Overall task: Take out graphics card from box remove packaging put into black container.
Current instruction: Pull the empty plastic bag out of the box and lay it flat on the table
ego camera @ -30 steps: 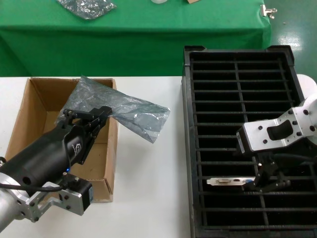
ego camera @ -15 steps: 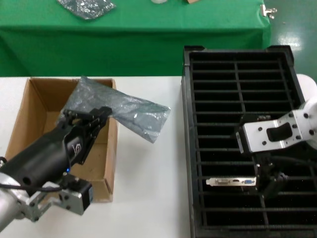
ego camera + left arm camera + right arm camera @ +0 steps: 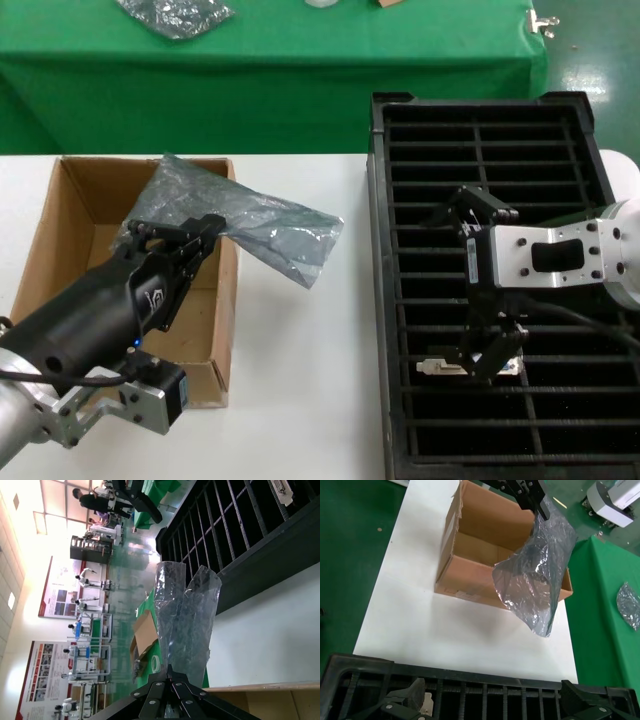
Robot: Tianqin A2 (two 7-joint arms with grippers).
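From the head camera I see my left gripper [image 3: 185, 235] over the open brown box [image 3: 70, 215], its fingers pinched together on one end of the packaging [image 3: 262, 230]; the grey-blue bag hangs out past the box's right wall over the white table [image 3: 300, 400], and it looks emptied and slack. My left wrist camera confirms it: the fingertips [image 3: 170, 677] meet on the crumpled neck of the bag [image 3: 187, 617], which stretches away from them toward the black container [image 3: 235, 540]. My right gripper [image 3: 478, 290] sits above the left column of the black container [image 3: 385, 300], fingers spread wide, one up near the middle ribs and the other low beside the graphics card [image 3: 440, 367]. The card lies in a slot in the lower part of that left column, its silver bracket showing; I think the lower finger is just clear of it, though the finger hides part of the bracket and I can't be sure. A second, silver-grey bag [image 3: 175, 14] lies on the green cloth [image 3: 330, 70] well behind the box.
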